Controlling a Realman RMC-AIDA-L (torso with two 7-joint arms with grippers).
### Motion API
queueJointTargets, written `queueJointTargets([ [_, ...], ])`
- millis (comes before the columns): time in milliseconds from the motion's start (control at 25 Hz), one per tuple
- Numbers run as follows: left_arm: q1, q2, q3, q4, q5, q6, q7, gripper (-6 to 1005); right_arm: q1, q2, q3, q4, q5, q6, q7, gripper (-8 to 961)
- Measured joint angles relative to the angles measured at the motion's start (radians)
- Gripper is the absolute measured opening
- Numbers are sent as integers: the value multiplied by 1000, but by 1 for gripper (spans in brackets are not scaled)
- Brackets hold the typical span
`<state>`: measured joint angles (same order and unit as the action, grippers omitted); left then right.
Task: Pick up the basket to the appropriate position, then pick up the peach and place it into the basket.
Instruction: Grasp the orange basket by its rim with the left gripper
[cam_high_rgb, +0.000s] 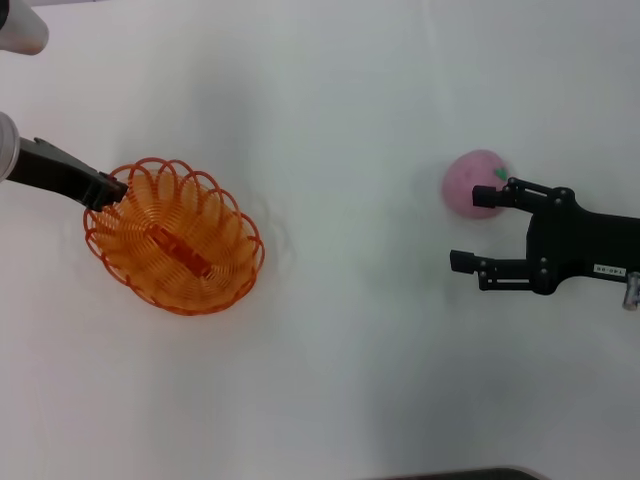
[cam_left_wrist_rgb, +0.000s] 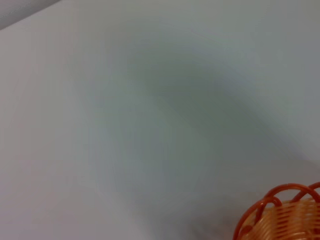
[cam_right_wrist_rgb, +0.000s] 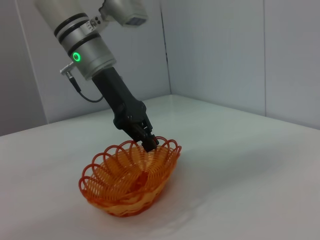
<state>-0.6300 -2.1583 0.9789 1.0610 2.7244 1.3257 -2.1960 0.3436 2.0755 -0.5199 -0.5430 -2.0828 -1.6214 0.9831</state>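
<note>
The orange basket (cam_high_rgb: 175, 237) is at the left of the white table (cam_high_rgb: 350, 350). My left gripper (cam_high_rgb: 112, 190) is shut on the basket's looped rim at its far-left end. In the right wrist view the basket (cam_right_wrist_rgb: 132, 177) sits tilted, with the end gripped by the left gripper (cam_right_wrist_rgb: 149, 142) higher. A piece of its rim shows in the left wrist view (cam_left_wrist_rgb: 280, 215). The pink peach (cam_high_rgb: 470, 182) lies at the right. My right gripper (cam_high_rgb: 470, 227) is open beside it. The far finger overlaps the peach's edge, and the peach is outside the jaws.
The table's far edge meets a grey wall (cam_right_wrist_rgb: 215, 50). A dark edge (cam_high_rgb: 460, 474) shows at the bottom of the head view.
</note>
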Motion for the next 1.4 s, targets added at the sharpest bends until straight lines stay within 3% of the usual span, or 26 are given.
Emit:
queueJointTargets([
  [320, 0, 5, -22, 1, -9, 32, -80, 106, -1, 1, 1, 0, 1, 0, -2, 933],
  [640, -45, 30, -199, -1, -11, 201, -146, 102, 3, 2, 2, 0, 2, 1, -3, 933],
  [1200, -47, 90, -363, -116, -102, 332, -202, 49, 10, 3, 2, 0, 0, 3, -3, 933],
  [1400, -27, 87, -423, -131, -108, 327, -223, 45, 11, 5, 2, 0, 0, 5, -3, 933],
])
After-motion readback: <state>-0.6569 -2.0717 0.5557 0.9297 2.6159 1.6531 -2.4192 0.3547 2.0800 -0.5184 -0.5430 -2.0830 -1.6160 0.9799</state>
